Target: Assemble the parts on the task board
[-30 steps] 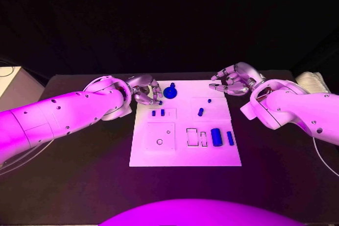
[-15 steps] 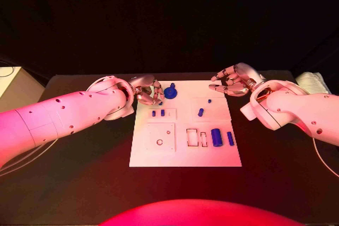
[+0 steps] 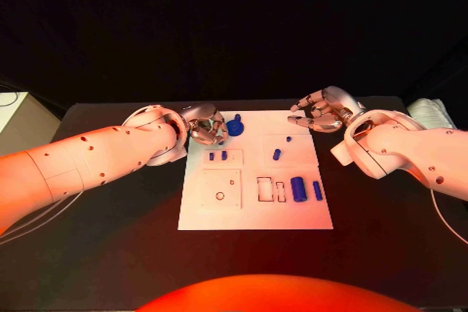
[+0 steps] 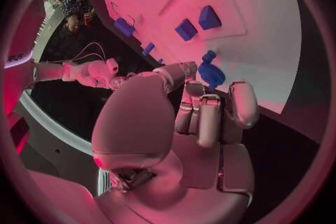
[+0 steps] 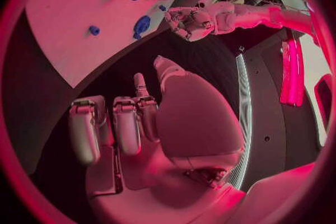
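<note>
The white task board (image 3: pixel 255 210) lies in the middle of the table. A round blue knob (image 3: pixel 235 128) stands at its far left corner. My left hand (image 3: pixel 203 128) is right beside it with its fingers curled in and a small blue part at their tips; the left wrist view shows the knob (image 4: pixel 210 74) just past the fingertips (image 4: pixel 199 91), and I cannot tell if they touch. Two small blue blocks (image 3: pixel 218 156), a blue peg (image 3: pixel 277 154), a blue cylinder (image 3: pixel 298 189) and a blue bar (image 3: pixel 317 190) sit on the board. My right hand (image 3: pixel 319 112) hovers at the far right corner, curled and holding nothing.
A square recess (image 3: pixel 222 189) and narrow slots (image 3: pixel 265 189) are cut into the board's near half. A pale bundle (image 3: pixel 429 112) lies at the table's right edge and a light box (image 3: pixel 19 119) beyond its left edge. Dark tabletop surrounds the board.
My left hand has edged slightly closer to the blue knob. The right hand and the parts have stayed where they were.
</note>
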You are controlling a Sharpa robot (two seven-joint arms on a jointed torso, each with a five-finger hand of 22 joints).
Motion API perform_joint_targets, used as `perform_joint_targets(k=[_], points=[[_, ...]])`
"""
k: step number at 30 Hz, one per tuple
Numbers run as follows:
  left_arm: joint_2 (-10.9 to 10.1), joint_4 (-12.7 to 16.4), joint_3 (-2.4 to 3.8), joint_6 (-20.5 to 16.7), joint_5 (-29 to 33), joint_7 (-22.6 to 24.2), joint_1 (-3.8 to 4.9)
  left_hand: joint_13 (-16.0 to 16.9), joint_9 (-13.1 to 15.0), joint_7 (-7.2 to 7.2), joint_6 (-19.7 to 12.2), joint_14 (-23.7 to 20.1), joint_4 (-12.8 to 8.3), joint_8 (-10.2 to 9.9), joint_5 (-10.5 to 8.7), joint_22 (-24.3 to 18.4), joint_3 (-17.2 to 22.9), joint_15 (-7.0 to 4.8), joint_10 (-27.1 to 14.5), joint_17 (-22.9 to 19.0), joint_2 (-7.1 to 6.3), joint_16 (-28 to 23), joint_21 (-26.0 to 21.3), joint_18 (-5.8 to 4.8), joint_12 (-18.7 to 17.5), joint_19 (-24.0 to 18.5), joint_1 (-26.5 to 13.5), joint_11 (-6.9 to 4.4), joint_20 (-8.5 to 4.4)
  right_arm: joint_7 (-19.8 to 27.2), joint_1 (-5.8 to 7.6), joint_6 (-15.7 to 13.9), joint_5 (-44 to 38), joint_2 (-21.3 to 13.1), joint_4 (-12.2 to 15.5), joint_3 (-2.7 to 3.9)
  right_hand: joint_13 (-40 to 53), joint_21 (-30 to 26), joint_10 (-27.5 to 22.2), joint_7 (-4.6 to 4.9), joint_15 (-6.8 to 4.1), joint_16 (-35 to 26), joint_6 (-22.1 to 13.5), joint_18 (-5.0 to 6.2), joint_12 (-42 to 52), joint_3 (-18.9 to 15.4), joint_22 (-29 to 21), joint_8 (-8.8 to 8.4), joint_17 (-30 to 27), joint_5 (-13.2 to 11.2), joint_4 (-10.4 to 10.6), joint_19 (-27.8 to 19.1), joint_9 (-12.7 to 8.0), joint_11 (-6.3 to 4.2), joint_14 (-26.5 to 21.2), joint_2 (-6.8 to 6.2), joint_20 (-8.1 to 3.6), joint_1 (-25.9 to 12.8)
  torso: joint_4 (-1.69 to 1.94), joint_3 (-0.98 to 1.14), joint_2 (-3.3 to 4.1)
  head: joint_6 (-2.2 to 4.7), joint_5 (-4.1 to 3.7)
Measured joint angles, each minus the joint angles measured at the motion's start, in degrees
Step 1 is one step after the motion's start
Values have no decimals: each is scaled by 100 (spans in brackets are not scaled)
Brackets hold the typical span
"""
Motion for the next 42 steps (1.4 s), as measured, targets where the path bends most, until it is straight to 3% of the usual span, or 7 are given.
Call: perform_joint_targets(k=[42], points=[[58,-186,-4,139,-67,-101,-10,68,80,-21,60,-1,-9,49,-47,33,41,1,20,-1,107,21,25,13,49,20,1,-20,-20,-1,-1,3,0,9,-2,0,0,0,0,0,0,0,0,0,0,32,-3,21,-1,0,1,0,-3,0,0,0,0,0,5,-2,-5,-23,-8]])
